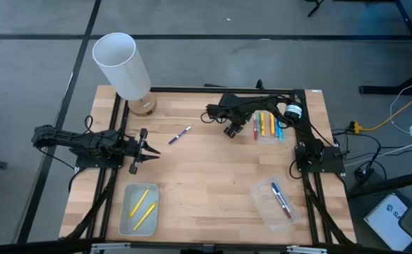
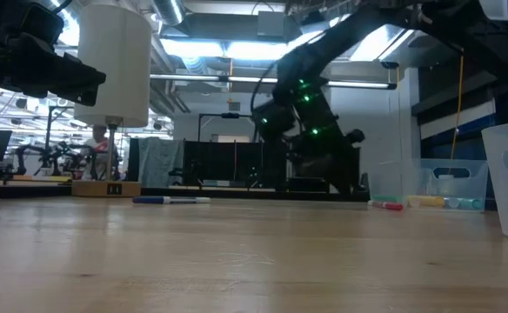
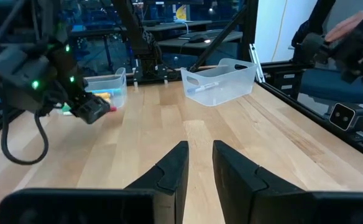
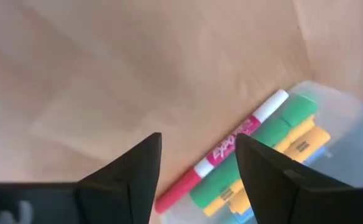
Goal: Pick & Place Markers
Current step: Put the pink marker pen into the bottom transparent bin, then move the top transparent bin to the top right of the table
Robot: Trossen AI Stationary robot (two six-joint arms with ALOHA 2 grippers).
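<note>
On the far right part of the table, a pink marker [image 4: 222, 155] lies on the bare wood right against the wall of a clear tray [image 1: 269, 137] that holds green [image 4: 265, 134], orange and other markers side by side. My right gripper [image 1: 232, 130] hangs just beside that tray, on its inner side, fingers spread with nothing between them. A purple marker [image 1: 180, 135] lies alone on open wood near the table's middle, with free room all around it. My left gripper [image 1: 145, 149] sits raised at the left side, fingers nearly together, pinching nothing. Near the front edge, one tray [image 1: 138, 209] holds two yellow markers [image 1: 142, 207] and another [image 1: 276, 204] holds a blue one [image 1: 281, 200]. A white cylinder [image 1: 121, 65] stands at the far left corner.
</note>
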